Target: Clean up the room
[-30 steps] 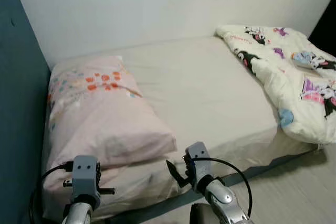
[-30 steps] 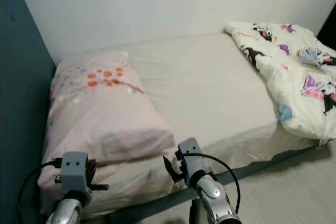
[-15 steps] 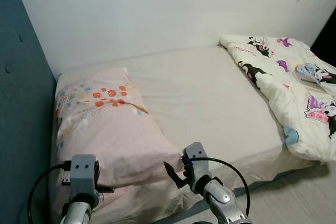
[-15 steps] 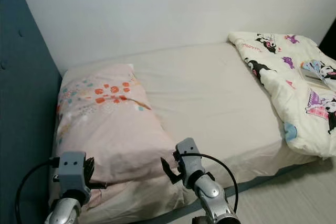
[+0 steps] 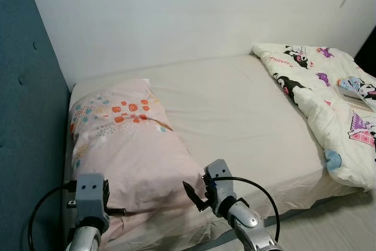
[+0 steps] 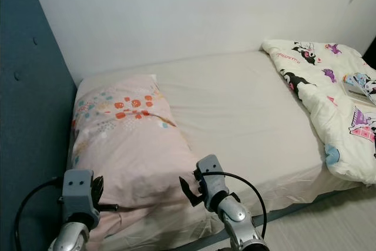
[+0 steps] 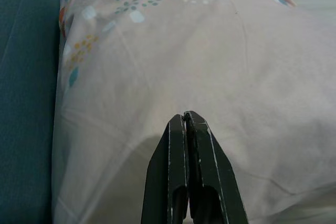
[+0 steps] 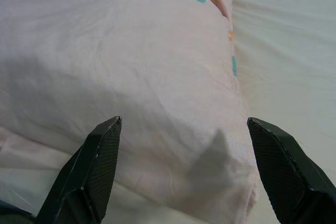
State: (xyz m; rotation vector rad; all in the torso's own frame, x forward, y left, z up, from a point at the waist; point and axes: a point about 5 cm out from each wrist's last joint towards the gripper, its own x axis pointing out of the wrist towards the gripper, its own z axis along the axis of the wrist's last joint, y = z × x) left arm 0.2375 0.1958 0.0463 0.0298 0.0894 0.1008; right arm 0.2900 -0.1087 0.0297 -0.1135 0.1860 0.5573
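At the time of inspection the bed (image 5: pixel 235 116) stood unmade and the tidying appeared to be at an early stage. The pink pillow (image 5: pixel 126 142) lay at the head end against the blue headboard (image 5: pixel 29 116), its near end at the front edge of the mattress, with no gripper in contact that could be confirmed. The cartoon-print duvet (image 5: pixel 326 107) lay folded and fairly flat at the far right end of the bed, its edge drooping over the side toward the floor (image 6: pixel 329 221); a small book-like item (image 5: pixel 352 94) rested on top of it, too small to identify with certainty. The middle of the sheet lay bare. The left gripper (image 7: pixel 188 124) was raised in front of the pillow's near end with its two fingers pressed together and nothing between them. The right gripper (image 8: pixel 184 169) was held at the pillow's near right corner with its fingers spread wide, the pillow lying beyond and between them, nothing held. In my judgement, nothing visible had yet been put in order: the pillow seemingly awaited straightening, and the duvet remained to be spread over the mattress, with the item on it to be dealt with first.
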